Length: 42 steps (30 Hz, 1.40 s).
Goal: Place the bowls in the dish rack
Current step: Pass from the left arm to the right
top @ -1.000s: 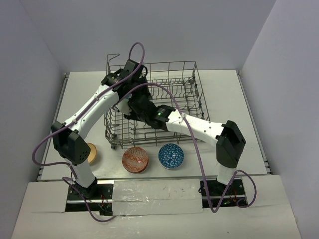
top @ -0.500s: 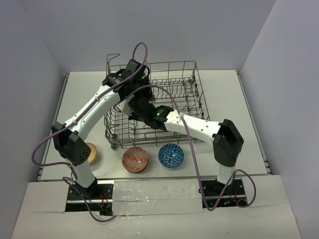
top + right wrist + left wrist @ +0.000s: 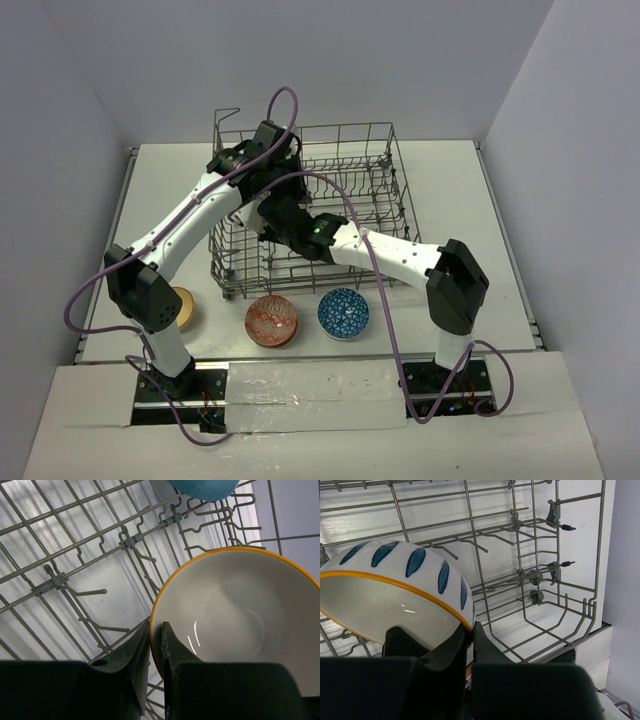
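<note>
Inside the dish rack (image 3: 372, 178), in its left half, both arms meet at one spot. The left gripper (image 3: 471, 629) is clamped on the rim of a white bowl (image 3: 395, 597) w/ an orange lip and blue petals outside. It holds the bowl tipped up on edge over the wire floor, I think so it can stand btw the tines rather than lie flat. I can't tell if it touches the wires yet. The right gripper (image 3: 155, 626) is also pinched across an orange-lipped rim, one finger inside and one outside. It's prob the same bowl seen from its open side, tho the wrist views alone don't prove it. Two grips on one rim reads to me as a handover or a steadying hold, since the tines crowd the fingers. Three more bowls sit on the table (image 3: 450, 200) just in front of the rack: a tan bowl (image 3: 185, 308) by the left arm, a red bowl (image 3: 271, 320) and a blue bowl (image 3: 343, 313). So the task is early. I'd release one grip only once the bowl leans on a tine, else it may roll.
</note>
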Each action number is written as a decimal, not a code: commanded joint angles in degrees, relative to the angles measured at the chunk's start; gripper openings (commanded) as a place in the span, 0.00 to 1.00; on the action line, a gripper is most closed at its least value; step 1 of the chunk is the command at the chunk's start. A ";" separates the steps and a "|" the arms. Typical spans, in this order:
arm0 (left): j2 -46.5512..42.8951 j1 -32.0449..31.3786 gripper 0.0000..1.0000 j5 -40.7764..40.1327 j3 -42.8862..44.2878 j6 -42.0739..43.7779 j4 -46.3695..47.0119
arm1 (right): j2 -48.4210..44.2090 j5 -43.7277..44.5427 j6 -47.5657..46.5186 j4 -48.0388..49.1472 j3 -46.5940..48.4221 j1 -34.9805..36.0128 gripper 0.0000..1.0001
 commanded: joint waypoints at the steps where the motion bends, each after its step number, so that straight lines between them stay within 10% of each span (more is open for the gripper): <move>1: -1.39 -0.37 0.00 -2.66 -0.40 1.23 -0.41 | -1.00 4.80 3.75 1.02 -0.08 -1.93 0.00; 22: 3.18 -0.29 0.01 -4.77 -0.76 3.08 0.91 | -8.29 -1.27 7.62 0.76 -3.33 -1.14 0.00; 42: 5.55 -0.20 0.25 -10.31 2.14 4.39 1.09 | -10.14 -4.52 8.58 0.85 -5.71 -1.14 0.00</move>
